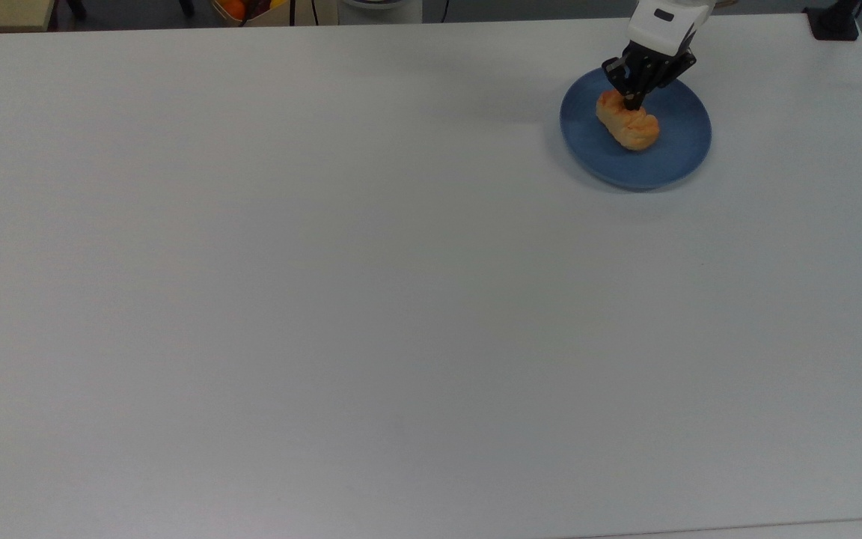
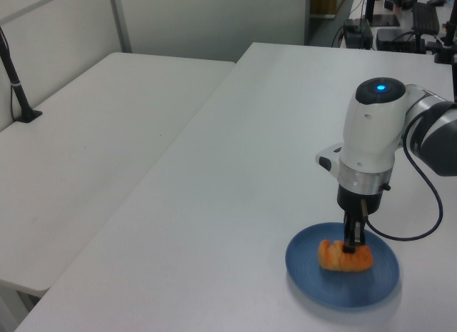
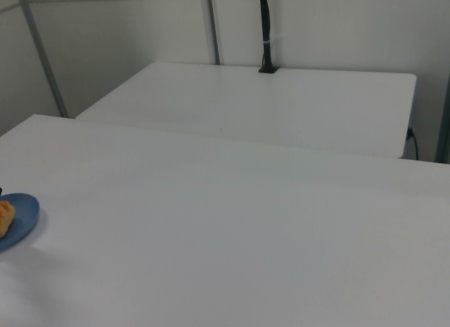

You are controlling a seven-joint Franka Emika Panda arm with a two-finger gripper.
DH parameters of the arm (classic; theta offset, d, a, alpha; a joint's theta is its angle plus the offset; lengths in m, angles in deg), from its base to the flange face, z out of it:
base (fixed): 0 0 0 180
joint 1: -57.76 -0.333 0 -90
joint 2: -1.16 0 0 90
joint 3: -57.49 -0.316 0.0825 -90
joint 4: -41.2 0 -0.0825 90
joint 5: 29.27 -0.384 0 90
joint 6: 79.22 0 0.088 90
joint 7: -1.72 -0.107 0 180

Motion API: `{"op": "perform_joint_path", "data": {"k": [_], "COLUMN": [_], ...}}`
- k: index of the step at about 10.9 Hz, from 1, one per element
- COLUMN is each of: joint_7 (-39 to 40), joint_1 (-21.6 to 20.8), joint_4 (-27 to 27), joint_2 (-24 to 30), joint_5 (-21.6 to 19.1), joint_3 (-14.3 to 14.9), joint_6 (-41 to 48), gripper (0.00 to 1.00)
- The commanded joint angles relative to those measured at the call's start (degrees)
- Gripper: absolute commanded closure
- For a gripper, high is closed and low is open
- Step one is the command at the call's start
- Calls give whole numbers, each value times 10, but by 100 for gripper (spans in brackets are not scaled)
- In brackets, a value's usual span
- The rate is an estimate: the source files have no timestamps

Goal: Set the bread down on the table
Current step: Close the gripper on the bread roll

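The bread (image 1: 628,124), a small golden-orange bun, hangs just above the round blue plate (image 1: 674,150) at the top view's upper right. My gripper (image 1: 631,105) comes down from above and is shut on the bread's middle. In the left view the bread (image 2: 345,257) sits a little over the plate (image 2: 343,290), held by the gripper (image 2: 350,247) under the white wrist. The white table (image 1: 326,299) spreads wide toward the top view's left. At the right view's left edge, a sliver of the bread (image 3: 4,218) and the plate (image 3: 22,216) show.
A second white table (image 2: 93,146) stands beside this one, with a black post (image 2: 18,89) on it. A black clamp base (image 1: 835,22) sits at the table's far right corner in the top view. A cable (image 2: 421,210) loops behind the arm.
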Motion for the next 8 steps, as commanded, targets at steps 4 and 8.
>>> {"op": "perform_joint_path", "data": {"k": [4,8], "joint_7": [1,9], "joint_1": [16,26], "joint_4": [0,1], "joint_2": [13,19], "joint_5": [2,1], "joint_3": [0,0], "joint_6": [20,27], "gripper": [100,100]}}
